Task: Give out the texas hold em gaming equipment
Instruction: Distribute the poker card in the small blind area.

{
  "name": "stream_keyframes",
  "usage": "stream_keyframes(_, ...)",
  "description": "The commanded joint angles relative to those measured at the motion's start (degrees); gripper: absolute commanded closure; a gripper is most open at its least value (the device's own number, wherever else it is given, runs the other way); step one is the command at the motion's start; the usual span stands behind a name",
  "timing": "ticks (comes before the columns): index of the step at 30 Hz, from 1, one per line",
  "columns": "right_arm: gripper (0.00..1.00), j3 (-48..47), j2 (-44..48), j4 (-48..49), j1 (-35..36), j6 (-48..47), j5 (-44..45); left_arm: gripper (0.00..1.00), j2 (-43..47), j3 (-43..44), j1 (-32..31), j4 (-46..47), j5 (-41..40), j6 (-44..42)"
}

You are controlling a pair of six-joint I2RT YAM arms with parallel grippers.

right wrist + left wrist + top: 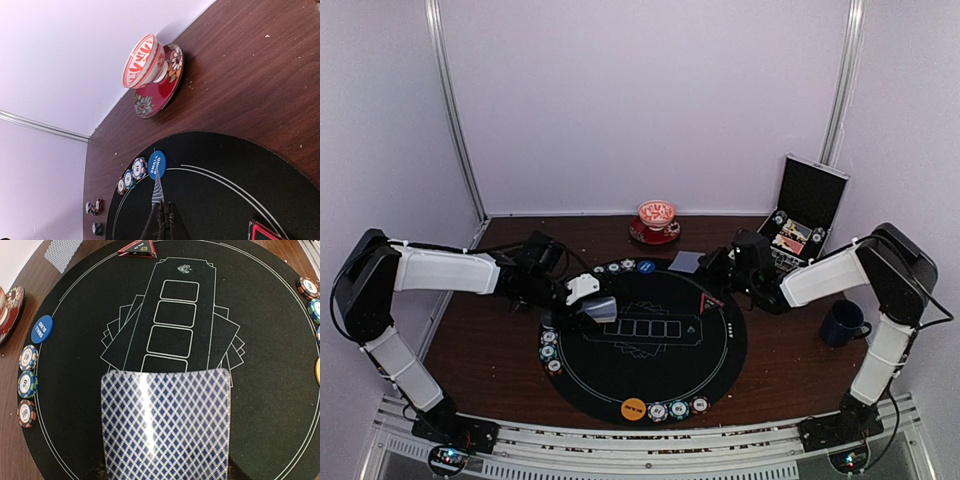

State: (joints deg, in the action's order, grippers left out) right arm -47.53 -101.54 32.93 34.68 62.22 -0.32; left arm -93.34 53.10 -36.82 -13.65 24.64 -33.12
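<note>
My left gripper (592, 300) hangs over the left part of the round black mat (720, 350), shut on a stack of blue-diamond-backed playing cards (165, 422). The stack hides its fingers in the left wrist view. My right gripper (165, 206) is at the mat's far edge, shut on a single card (159, 190) seen edge-on; this card (685, 262) points at the blue disc (156, 164). Striped chips (134, 172) lie beside that disc. More chips (550, 350) sit at the mat's left edge. An orange disc (633, 408) and chips (678, 408) lie at its near edge.
A red patterned cup on a saucer (657, 222) stands behind the mat. An open silver-edged black case (807, 210) is at the back right. A dark blue mug (843, 323) stands to the right. A red-edged triangular piece (712, 300) lies on the mat near my right gripper.
</note>
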Motion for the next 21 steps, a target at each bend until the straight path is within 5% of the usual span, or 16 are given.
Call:
stream_keyframes(1,1.00,-3.53,-4.61,-0.40,-0.49,1.23,5.84,0.51,0.60,1.00,-0.18,1.17,1.44,-0.27)
stream_keyframes(17,1.00,-12.12,-17.67,0.33,0.24,4.69,7.45,0.51,0.33,1.04,-0.16,1.08,1.46,-0.56)
stream_keyframes(21,0.93,-12.67,-18.08,-1.06,1.33,4.51,7.03,0.51,0.18,1.07,-0.18,1.08,1.55,-0.54)
